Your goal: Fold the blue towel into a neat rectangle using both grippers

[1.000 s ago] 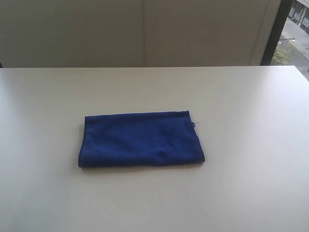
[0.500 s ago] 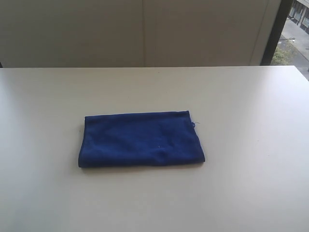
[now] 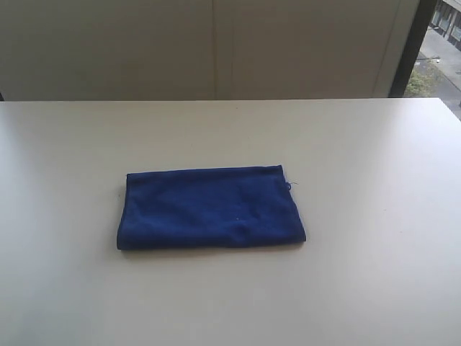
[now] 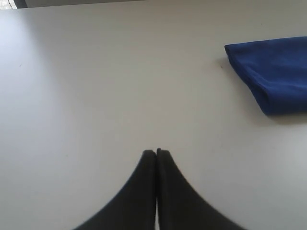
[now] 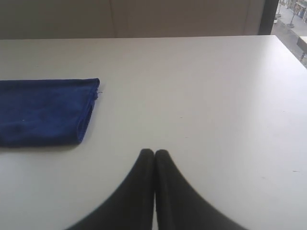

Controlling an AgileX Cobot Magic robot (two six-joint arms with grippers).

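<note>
The blue towel (image 3: 210, 207) lies flat near the middle of the worktop (image 3: 374, 151), slightly left of centre in the exterior view. It is folded into a compact, layered rectangle whose long sides run left to right. The left end is a rounded fold. The right end shows stacked edges that slant a little, so the near right corner reaches further right than the far one. A short loose thread (image 3: 289, 185) sticks out at the far right corner. The upper surface is mostly smooth, with a shallow wrinkle close to the near edge.

The left hand (image 4: 156, 152) has its two dark fingers pressed together, tips meeting, with nothing gripped. It points across bare worktop, well apart from the towel's rounded end. The tips do not touch the surface.

The right hand (image 5: 154, 152) is in the same condition: fingers together, tips meeting, nothing gripped. It faces bare worktop, well apart from the towel's stacked-edge end.

The worktop is plain, pale and matte. Behind its far edge stands a light wall (image 3: 144, 43) with a vertical seam. At the far right, a dark frame (image 3: 409, 50) borders a window (image 3: 443, 43) that shows an outdoor street scene.
</note>
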